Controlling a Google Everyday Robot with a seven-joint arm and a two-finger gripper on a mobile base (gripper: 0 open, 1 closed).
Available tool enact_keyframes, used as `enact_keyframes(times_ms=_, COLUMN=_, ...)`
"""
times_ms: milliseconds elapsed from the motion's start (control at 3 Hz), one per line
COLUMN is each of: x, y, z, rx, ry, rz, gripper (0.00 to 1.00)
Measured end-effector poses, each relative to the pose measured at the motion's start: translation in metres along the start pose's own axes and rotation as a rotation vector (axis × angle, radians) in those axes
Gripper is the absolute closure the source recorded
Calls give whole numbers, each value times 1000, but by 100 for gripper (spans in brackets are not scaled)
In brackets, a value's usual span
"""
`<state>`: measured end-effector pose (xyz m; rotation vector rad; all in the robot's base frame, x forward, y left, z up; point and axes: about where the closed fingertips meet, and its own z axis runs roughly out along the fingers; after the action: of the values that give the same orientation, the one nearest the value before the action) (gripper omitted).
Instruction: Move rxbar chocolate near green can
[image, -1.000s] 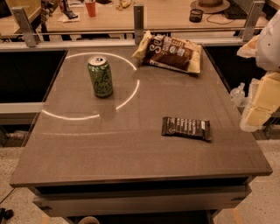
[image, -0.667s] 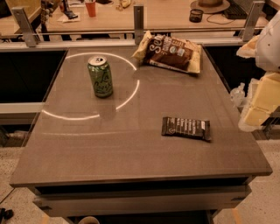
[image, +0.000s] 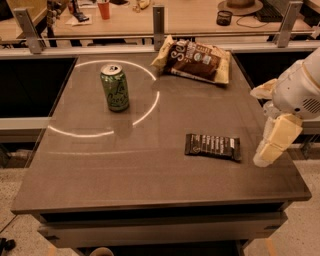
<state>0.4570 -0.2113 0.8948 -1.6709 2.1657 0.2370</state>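
The rxbar chocolate (image: 213, 146), a flat dark bar with white lettering, lies on the grey-brown table (image: 125, 170), right of centre. The green can (image: 115, 87) stands upright at the table's back left, well apart from the bar. My gripper (image: 272, 142) hangs at the right edge of the view, pointing down, a short way right of the bar and clear of it. It holds nothing that shows.
A crinkly brown-and-cream snack bag (image: 196, 60) lies at the table's back right. A bright ring of light (image: 150, 102) curves around the can. A rail with metal posts (image: 159, 20) and a desk with clutter stand behind the table.
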Motion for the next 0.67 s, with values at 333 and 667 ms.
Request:
enact_keyframes(times_ms=333, x=-1, y=-4, z=32, rx=-57, ry=-130, rz=-34, gripper=0)
enact_keyframes(times_ms=667, x=-7, y=-11, z=43, rx=-37, ry=-205, rz=-78, gripper=0)
